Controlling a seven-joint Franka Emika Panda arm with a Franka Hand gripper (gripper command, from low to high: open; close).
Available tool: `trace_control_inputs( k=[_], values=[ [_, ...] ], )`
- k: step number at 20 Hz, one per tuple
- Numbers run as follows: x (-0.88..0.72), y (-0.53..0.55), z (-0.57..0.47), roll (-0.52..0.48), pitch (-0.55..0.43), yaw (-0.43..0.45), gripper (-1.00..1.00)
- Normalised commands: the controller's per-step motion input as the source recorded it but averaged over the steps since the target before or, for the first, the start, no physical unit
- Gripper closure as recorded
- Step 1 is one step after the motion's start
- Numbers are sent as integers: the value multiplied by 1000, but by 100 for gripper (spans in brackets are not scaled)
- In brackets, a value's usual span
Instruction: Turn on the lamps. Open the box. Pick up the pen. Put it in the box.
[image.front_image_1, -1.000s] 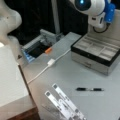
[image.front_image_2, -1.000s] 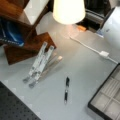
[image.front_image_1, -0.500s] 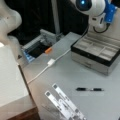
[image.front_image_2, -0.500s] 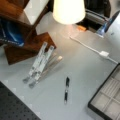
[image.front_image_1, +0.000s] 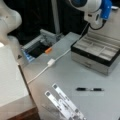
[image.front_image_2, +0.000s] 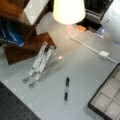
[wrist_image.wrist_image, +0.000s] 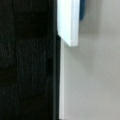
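Lamp (image.front_image_2: 68, 10) lit, box (image.front_image_1: 96, 53) open, pen (image.front_image_1: 89, 89) on desk (image.front_image_1: 60, 72) before it; gripper (image.front_image_1: 96, 18) above box, jaws' state we cannot tell; we judge pen light, stiff, slippery, best pinched mid-barrel.

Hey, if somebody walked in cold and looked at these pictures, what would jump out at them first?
Probably the lit lamp glowing at a front view's top, and the box standing open at a front view's right, its grey compartments bare. The pen lies alone on the table in front of the box, while the arm's white and blue wrist hangs above the box; the gripper itself cannot be made out.
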Motion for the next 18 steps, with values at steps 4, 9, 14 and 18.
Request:
trace_control_inputs(
  k=[4, 9, 14, 18],
  values=[
    [-153, -360, 82, -180, 93, 70, -100],
    [-58, -305, 2, -298, 72, 148, -100],
    [24, -363, -22, -416, 69, 183, -100],
    [128, -357, -12, -483, 67, 172, -100]
  ],
)
